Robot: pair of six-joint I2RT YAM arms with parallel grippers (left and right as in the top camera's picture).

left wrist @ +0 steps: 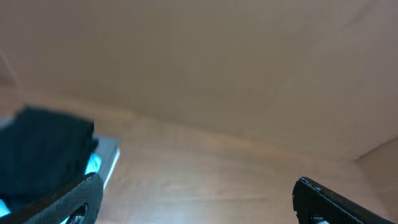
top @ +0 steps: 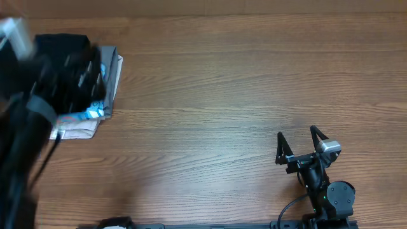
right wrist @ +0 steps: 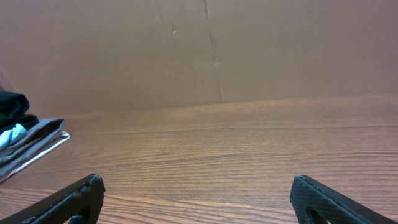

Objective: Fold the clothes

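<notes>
Black soft T-shirt (left wrist: 43,149), folded, atop grey garment (top: 115,69) and blue-printed garment (top: 94,113), far left on wooden table (top: 210,83); left gripper (left wrist: 196,202) close by, fingers spread wide; right gripper (top: 296,133) near right, spread too.

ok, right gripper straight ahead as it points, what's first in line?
Looks free: right gripper faces bare table, then probably the brown back wall. The garment stack sits well left.

Folded black soft T-shirt (top: 60,43) sits atop grey folded garments (top: 113,76), far left on wooden table (top: 222,83); right gripper (top: 296,131) well apart, near-right.
</notes>
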